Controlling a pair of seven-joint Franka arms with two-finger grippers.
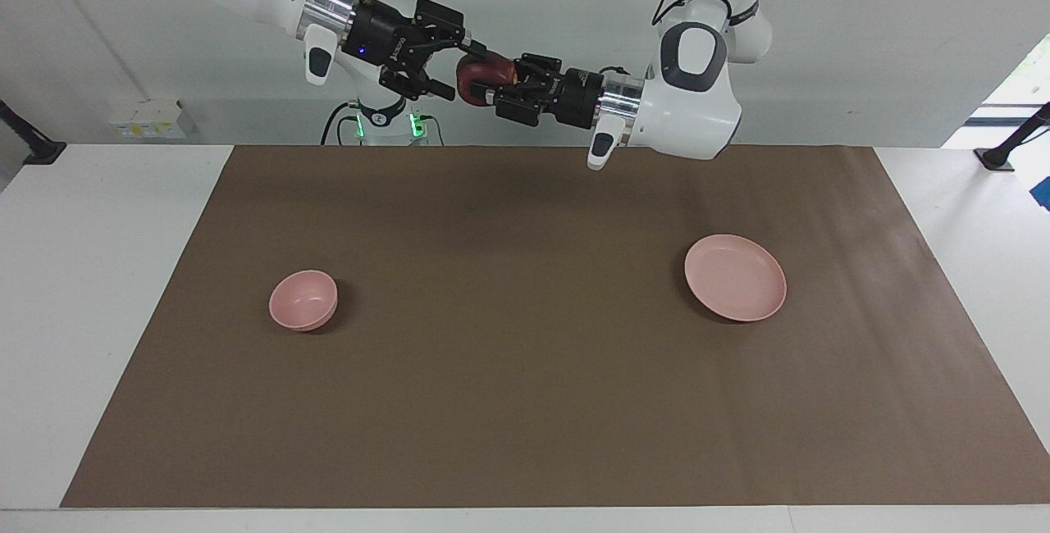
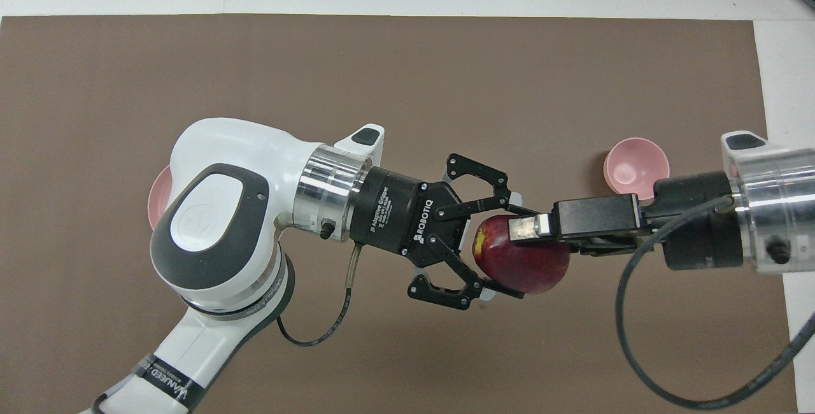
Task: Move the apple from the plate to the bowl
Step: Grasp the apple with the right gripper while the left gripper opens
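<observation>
Both dishes sit empty on the mat, well below the grippers: bowl [image 1: 303, 300] toward the right arm's end, plate [image 1: 736, 277] toward the left arm's. Right gripper [image 1: 454, 66] touches the apple [image 1: 480, 79]; can't tell whether it's clamped. Left gripper [image 1: 492, 87] is closed on it, mid-air handover. Apple looks rigid, smooth, light; grip across its widest part.

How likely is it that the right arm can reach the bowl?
Probably yes: the bowl sits uncovered at that arm's end of the table; the right gripper is up at the apple.
</observation>
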